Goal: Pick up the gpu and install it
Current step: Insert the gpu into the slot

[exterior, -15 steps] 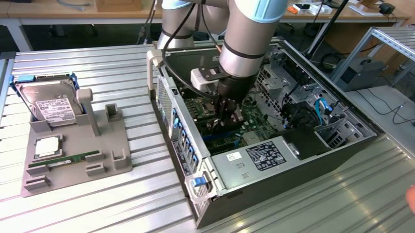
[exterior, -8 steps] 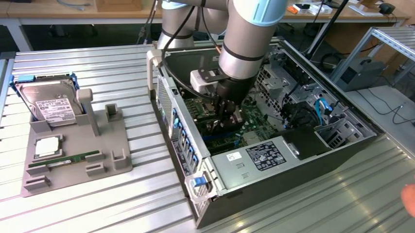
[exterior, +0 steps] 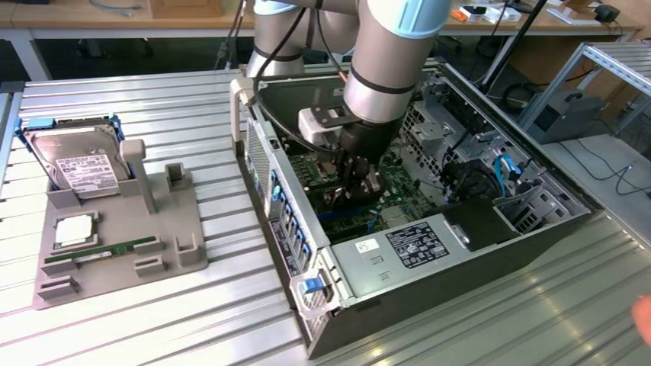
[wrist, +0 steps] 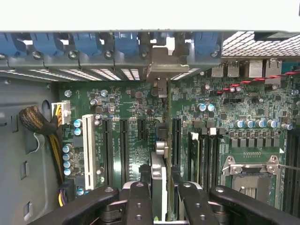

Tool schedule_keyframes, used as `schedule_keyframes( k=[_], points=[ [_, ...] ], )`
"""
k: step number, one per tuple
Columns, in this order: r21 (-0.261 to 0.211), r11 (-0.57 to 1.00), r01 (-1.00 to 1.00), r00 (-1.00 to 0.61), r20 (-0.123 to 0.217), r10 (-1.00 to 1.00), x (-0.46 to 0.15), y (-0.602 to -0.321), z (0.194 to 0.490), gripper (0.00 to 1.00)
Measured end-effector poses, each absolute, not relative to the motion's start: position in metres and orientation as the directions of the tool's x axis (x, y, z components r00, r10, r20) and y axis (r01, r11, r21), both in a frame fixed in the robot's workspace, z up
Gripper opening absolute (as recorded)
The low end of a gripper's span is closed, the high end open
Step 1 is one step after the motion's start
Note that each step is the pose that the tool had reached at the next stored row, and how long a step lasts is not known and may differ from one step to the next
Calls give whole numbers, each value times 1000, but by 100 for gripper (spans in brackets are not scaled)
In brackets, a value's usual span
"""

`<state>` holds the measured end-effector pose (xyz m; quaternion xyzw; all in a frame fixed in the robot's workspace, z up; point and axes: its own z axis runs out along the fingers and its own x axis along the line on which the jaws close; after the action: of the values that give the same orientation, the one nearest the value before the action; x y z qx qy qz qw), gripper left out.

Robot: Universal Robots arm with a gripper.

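The gpu (wrist: 159,161) hangs edge-on between my fingers, its silver bracket (wrist: 161,65) lined up with the rear slot openings of the case. It stands upright over a black expansion slot on the green motherboard (wrist: 131,103); I cannot tell whether it is seated. My gripper (wrist: 161,187) is shut on the card's upper edge. In the exterior view the gripper (exterior: 358,187) reaches down into the open computer case (exterior: 305,252), with the dark gpu (exterior: 341,204) below it near the case's rear wall.
A white slot (wrist: 88,150) and a yellow-black cable bundle (wrist: 56,140) lie to one side of the card, RAM slots and the CPU socket (wrist: 248,173) to the other. A grey fixture (exterior: 112,244) on the exterior view's left holds a hard drive (exterior: 76,164) and a RAM stick (exterior: 102,252). A hand (exterior: 642,320) shows at the lower right edge.
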<state>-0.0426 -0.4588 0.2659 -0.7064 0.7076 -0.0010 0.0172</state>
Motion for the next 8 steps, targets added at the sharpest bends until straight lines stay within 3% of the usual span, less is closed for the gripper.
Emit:
schedule_keyframes(
  k=[8],
  points=[
    [-25,2,-1000,-1,-16,-1000,-38,-459,273,27]
  ],
)
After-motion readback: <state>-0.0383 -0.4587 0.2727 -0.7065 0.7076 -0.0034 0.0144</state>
